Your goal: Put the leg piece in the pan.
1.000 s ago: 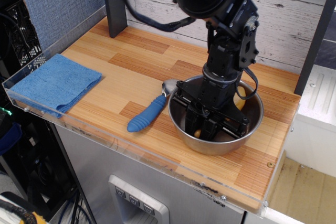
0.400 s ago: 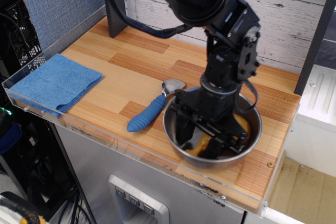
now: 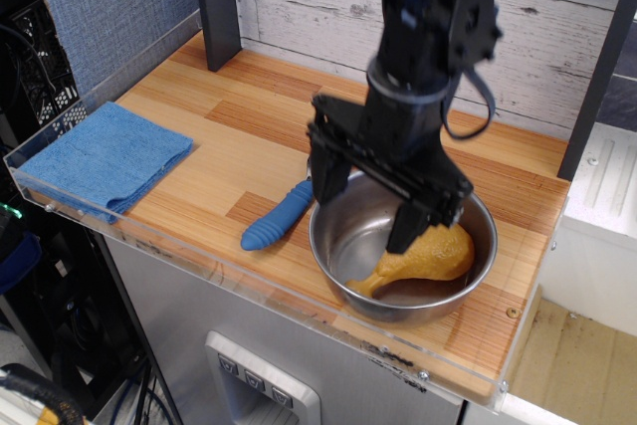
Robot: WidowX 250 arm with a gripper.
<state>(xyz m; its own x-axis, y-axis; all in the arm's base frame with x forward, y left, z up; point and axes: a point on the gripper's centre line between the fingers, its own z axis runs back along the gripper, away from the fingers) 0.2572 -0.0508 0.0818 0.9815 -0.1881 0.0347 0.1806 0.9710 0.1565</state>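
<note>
The golden-yellow leg piece (image 3: 423,258) lies inside the shiny steel pan (image 3: 333,246), its fat end to the right and its thin bone end pointing down-left. The pan stands near the front right of the wooden table. My black gripper (image 3: 363,201) hangs above the pan with its fingers spread wide and nothing between them. Its left finger (image 3: 320,178) is over the pan's left rim and its right finger (image 3: 406,229) is just above the leg piece, apart from it.
A blue-handled metal spoon (image 3: 279,216) lies just left of the pan, its bowl hidden behind the gripper. A folded blue cloth (image 3: 105,158) lies at the table's left end. A clear acrylic lip (image 3: 219,271) runs along the front edge. A dark post (image 3: 217,7) stands at the back left.
The gripper has opened, let go of the leg piece in the pan, and risen out of the pan. The leg piece now lies free on the pan's bottom.
</note>
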